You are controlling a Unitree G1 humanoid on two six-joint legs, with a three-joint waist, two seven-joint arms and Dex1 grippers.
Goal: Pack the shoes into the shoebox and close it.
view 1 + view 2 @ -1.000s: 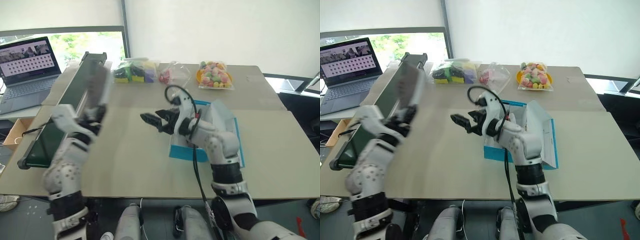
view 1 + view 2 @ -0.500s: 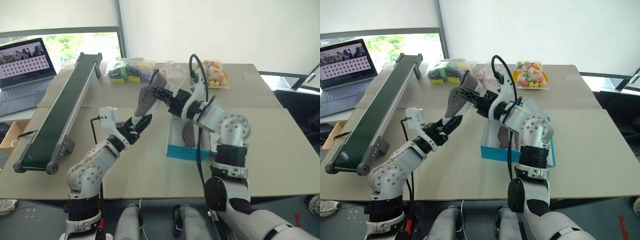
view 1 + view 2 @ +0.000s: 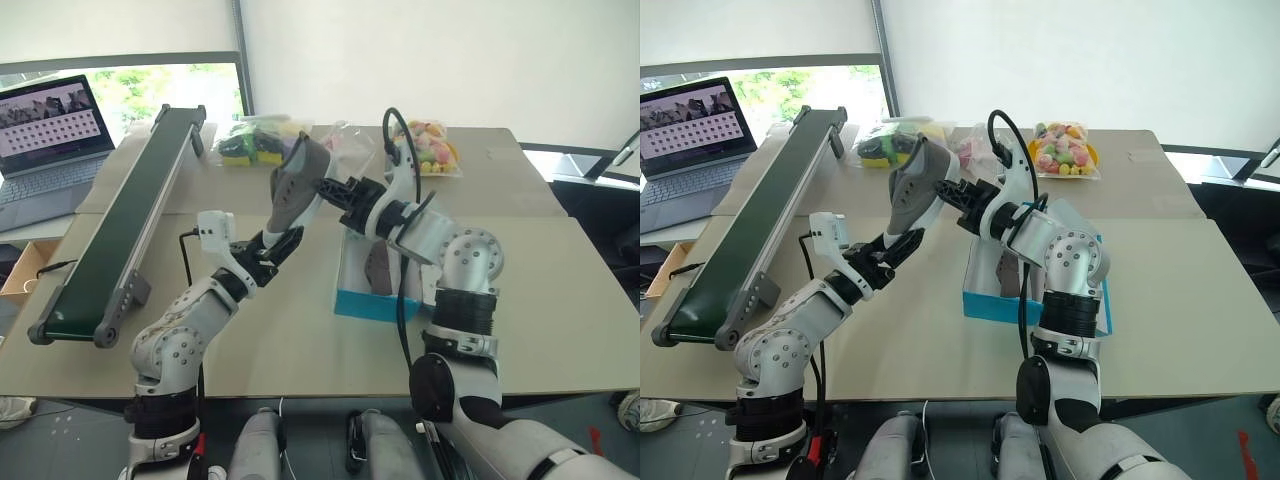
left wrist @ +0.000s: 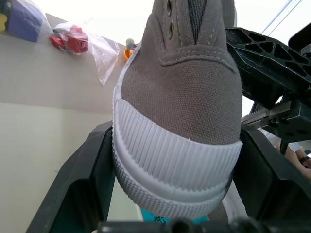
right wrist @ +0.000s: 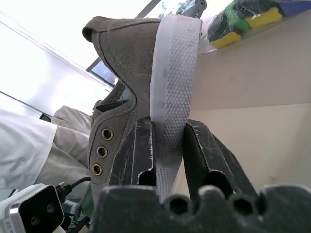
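One grey-brown shoe (image 3: 296, 185) with a pale sole hangs in the air over the table, heel up, left of the shoebox. My left gripper (image 3: 279, 243) is shut on its toe from below; the ribbed toe cap (image 4: 177, 160) sits between the black fingers (image 4: 80, 187). My right gripper (image 3: 333, 189) is shut on the shoe's side, its fingers (image 5: 131, 155) pinching the sole edge (image 5: 172, 77). The turquoise shoebox (image 3: 365, 303) lies open beneath my right arm. The other shoe (image 3: 378, 266) lies inside it. The lid (image 3: 1104, 300) is folded out to the right.
A dark green conveyor belt (image 3: 125, 220) runs along the table's left side, and an open laptop (image 3: 48, 135) stands beyond it. Clear bags of colourful items (image 3: 258, 141) (image 3: 432, 146) lie along the far edge. Bare tabletop (image 3: 560, 300) lies right of the box.
My right gripper, open and empty a second ago, now pinches the shoe's sole edge. Since half a second ago its fingers have closed in and the shoe stands slightly more upright.
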